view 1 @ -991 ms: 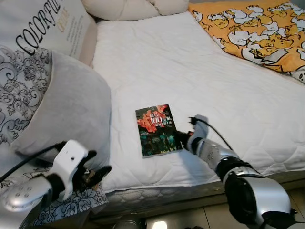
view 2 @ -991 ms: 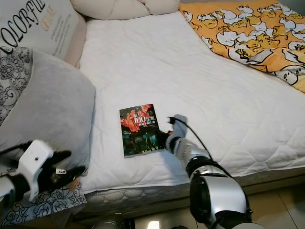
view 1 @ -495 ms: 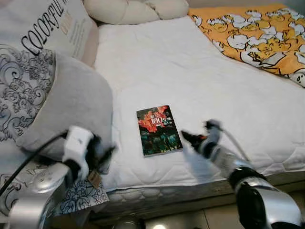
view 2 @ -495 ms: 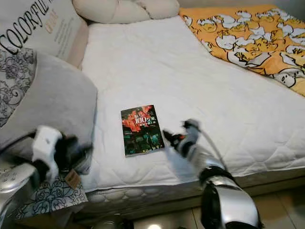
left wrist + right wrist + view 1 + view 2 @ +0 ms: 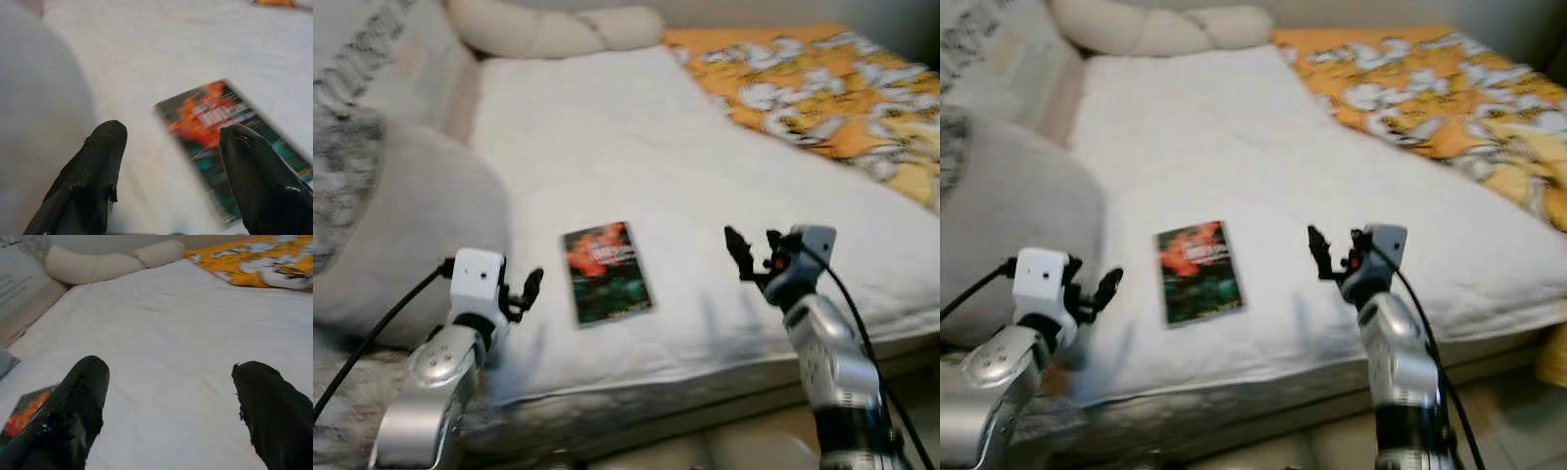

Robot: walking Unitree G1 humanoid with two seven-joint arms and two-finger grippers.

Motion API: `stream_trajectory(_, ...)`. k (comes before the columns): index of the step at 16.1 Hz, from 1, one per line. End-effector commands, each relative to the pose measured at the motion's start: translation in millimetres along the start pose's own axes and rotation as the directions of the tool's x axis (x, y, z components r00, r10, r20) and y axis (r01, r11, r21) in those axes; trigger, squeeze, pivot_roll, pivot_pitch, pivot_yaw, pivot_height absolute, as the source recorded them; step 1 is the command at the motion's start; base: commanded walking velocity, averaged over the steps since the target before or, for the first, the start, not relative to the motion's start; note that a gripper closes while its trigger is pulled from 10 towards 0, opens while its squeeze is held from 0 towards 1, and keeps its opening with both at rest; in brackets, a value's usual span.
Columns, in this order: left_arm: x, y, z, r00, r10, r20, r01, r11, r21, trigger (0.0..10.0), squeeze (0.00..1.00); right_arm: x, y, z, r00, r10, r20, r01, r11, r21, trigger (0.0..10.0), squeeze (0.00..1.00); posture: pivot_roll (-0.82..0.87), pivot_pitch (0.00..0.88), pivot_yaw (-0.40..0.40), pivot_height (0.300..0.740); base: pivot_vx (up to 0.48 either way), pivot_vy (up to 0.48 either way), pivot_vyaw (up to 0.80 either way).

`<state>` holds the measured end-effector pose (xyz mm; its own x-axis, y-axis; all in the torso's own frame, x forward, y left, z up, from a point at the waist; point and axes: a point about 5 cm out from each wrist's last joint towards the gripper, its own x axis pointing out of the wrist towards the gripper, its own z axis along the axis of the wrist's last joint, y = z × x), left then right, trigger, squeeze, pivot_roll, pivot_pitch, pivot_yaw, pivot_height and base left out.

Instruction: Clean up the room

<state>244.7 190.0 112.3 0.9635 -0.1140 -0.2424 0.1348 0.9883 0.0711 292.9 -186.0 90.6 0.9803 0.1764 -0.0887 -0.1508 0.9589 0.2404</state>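
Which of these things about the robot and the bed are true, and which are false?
1. The small book with the red and green cover lies flat on the white quilted mattress. True.
2. The left hand is holding the book. False: it is open and empty, left of the book.
3. The right hand is open. True.
4. The orange blanket with white cartoon shapes covers the book. False: it lies at the far right of the bed, well away from the book.
5. A grey pillow sits left of the book. True.
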Motion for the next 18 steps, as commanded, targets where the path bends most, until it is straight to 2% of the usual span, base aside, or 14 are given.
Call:
stream_trajectory(1, 1.4, -1.9, -0.9, 1.000, 0.010, 0.005, -0.010, 1.000, -0.002, 10.0, 0.00, -5.2, -2.4, -2.1, 0.999, -0.030, -0.019, 0.030, 1.000, -0.005, 10.0, 1.00, 0.06, 0.000, -0.015, 0.740, 0.000, -0.480, 0.00)
stream_trajectory(2, 2.9, -0.4, 1.4, 0.999, 0.040, 0.023, -0.039, 0.999, -0.026, 10.0, 0.00, -14.1, -3.8, -0.7, 0.995, -0.100, -0.008, 0.100, 0.995, 0.004, 10.0, 1.00, 0.05, 0.000, -0.009, 0.740, 0.000, -0.480, 0.00)
stream_trajectory(6, 1.5, 1.2, 0.3, 0.998, 0.060, 0.023, -0.059, 0.998, -0.018, 10.0, 0.00, -20.6, 12.3, 0.4, 0.996, -0.086, -0.020, 0.085, 0.995, -0.050, 10.0, 1.00, 0.05, 0.000, -0.006, 0.740, 0.000, -0.480, 0.00)
stream_trajectory(8, 4.8, 4.6, 1.0, 0.997, 0.068, 0.026, -0.068, 0.998, -0.015, 10.0, 0.00, -23.6, 10.4, 3.0, 0.993, -0.117, -0.017, 0.117, 0.993, -0.030, 10.0, 1.00, 0.03, 0.000, 0.017, 0.740, 0.000, -0.480, 0.76)
stream_trajectory(10, 9.2, 2.4, 0.4, 0.998, 0.056, 0.023, -0.056, 0.998, -0.003, 10.0, 0.00, -25.3, 3.2, 5.3, 0.988, -0.151, -0.011, 0.151, 0.987, -0.054, 10.0, 1.00, 0.02, 0.000, 0.039, 0.740, 0.000, -0.480, 0.78)
stream_trajectory(12, 13.6, 1.9, 2.8, 0.999, 0.044, 0.028, -0.044, 0.999, -0.001, 10.0, 0.00, -23.1, 4.6, 10.6, 0.990, -0.144, 0.002, 0.144, 0.989, -0.040, 10.0, 1.00, 0.00, 0.000, 0.046, 0.740, 0.000, -0.480, 0.77)
stream_trajectory(13, 16.3, 2.0, 2.7, 0.999, 0.032, 0.029, -0.032, 0.999, -0.009, 10.0, 0.00, -19.3, 5.6, 11.4, 0.989, -0.146, 0.001, 0.146, 0.987, -0.067, 10.0, 1.00, 0.01, 0.000, 0.042, 0.740, 0.000, -0.480, 0.61)
stream_trajectory(15, 24.9, 4.5, 5.8, 0.998, 0.052, 0.038, -0.052, 0.999, 0.005, 10.0, 0.00, -8.3, 14.3, 16.6, 0.993, -0.114, 0.014, 0.114, 0.990, -0.078, 10.0, 1.00, 0.01, 0.000, 0.040, 0.740, 0.000, -0.480, 0.73)
stream_trajectory(16, 27.9, 3.7, 4.7, 0.999, 0.042, 0.025, -0.042, 0.999, 0.015, 10.0, 0.00, -5.1, 25.0, 14.7, 0.997, -0.071, 0.003, 0.071, 0.993, -0.094, 10.0, 1.00, 0.02, 0.000, 0.038, 0.740, 0.000, -0.480, 0.73)
stream_trajectory(18, 28.9, 4.7, -1.8, 0.999, 0.045, 0.002, -0.045, 0.998, 0.034, 10.0, 0.00, -4.4, 29.5, 8.8, 0.998, -0.063, -0.013, 0.062, 0.993, -0.098, 10.0, 1.00, 0.02, 0.000, 0.041, 0.740, 0.000, -0.480, 0.73)
